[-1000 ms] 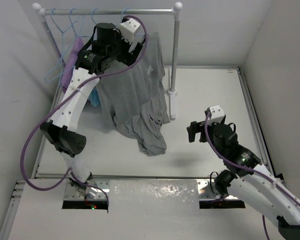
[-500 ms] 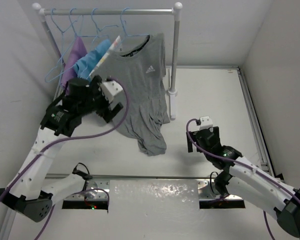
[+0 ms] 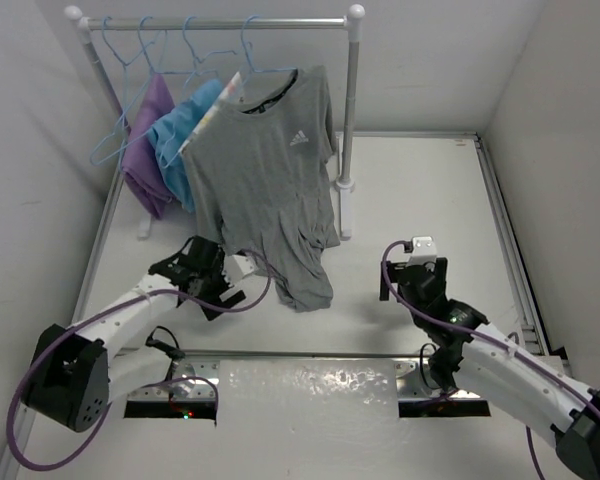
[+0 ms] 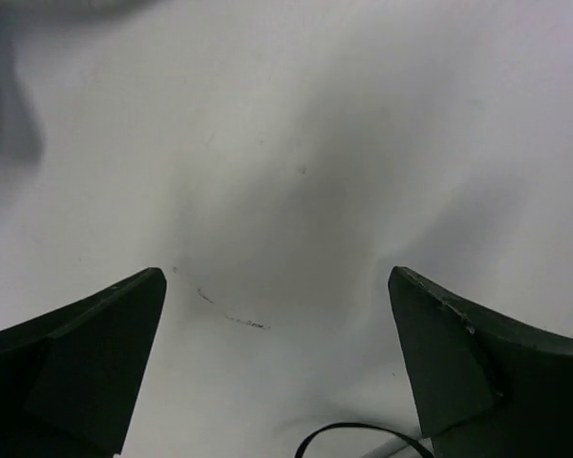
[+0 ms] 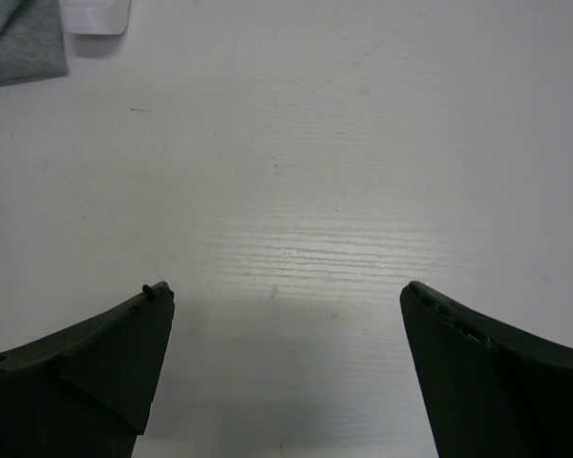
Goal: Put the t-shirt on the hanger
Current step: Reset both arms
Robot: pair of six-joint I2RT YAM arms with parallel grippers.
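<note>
The grey t-shirt [image 3: 265, 170] hangs from the light-blue hanger [image 3: 252, 55] on the rail, and its hem is bunched on the table [image 3: 305, 285]. My left gripper [image 3: 200, 278] is low over the table, just left of that hem and apart from it. In the left wrist view my left gripper [image 4: 277, 277] is open, with only white table between its fingers. My right gripper [image 3: 410, 275] sits to the right of the shirt. Seen from the right wrist, that gripper [image 5: 286, 286] is open and empty, with a corner of the t-shirt [image 5: 19, 38] far at the top left.
The clothes rail [image 3: 220, 22] also carries a purple cloth [image 3: 145, 140], a blue cloth [image 3: 175, 135] and bare blue hangers [image 3: 130, 60]. Its right post [image 3: 351, 110] stands on a white foot [image 3: 345, 215] behind the shirt. Walls close in on the left, right and back.
My left arm has come away from the rail and swung down to the table's front left, leaving the t-shirt hanging free. The right gripper has drawn back slightly.
</note>
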